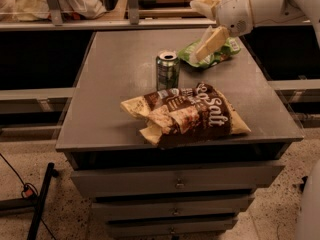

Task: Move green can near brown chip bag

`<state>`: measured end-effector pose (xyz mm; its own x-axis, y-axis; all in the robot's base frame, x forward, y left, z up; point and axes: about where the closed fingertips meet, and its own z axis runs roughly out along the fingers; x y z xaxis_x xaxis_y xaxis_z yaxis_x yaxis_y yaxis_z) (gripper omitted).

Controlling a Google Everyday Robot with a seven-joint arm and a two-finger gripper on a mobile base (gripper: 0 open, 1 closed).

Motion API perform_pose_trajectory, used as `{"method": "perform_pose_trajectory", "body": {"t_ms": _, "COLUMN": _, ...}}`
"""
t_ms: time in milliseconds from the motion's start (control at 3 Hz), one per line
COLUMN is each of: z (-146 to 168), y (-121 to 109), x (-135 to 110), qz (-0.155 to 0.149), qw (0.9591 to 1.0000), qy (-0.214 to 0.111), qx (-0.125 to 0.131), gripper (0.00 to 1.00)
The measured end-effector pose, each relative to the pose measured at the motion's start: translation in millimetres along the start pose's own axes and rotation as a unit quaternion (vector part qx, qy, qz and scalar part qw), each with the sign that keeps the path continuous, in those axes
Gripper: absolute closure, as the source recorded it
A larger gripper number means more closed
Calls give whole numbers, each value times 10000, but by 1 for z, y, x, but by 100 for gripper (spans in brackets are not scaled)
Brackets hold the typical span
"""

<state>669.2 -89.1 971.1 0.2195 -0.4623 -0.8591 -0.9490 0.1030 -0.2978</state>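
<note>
Grey desk [110,99] with drawers carries the green can [167,70], which stands upright just behind the brown chip bag [187,115]. The claw [208,24] hangs wide and empty, up and right of the can, over a green chip bag [220,58].

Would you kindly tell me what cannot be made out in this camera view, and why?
All in the camera view:
- green chip bag: partly hidden behind the gripper, which hangs open above the far right of the table.
- green can: label markings too small to read; whether it touches the brown chip bag is unclear.
- arm: cut off by the top and right edges.
- pale bundles behind the table: blurred, unidentifiable.
</note>
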Motion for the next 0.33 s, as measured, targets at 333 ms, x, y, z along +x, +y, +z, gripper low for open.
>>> {"method": "perform_pose_trajectory", "body": {"t_ms": 333, "z": 0, "y": 0, "x": 0, "qz": 0, "qw": 10000, "qy": 0, "qx": -1, "gripper": 0}}
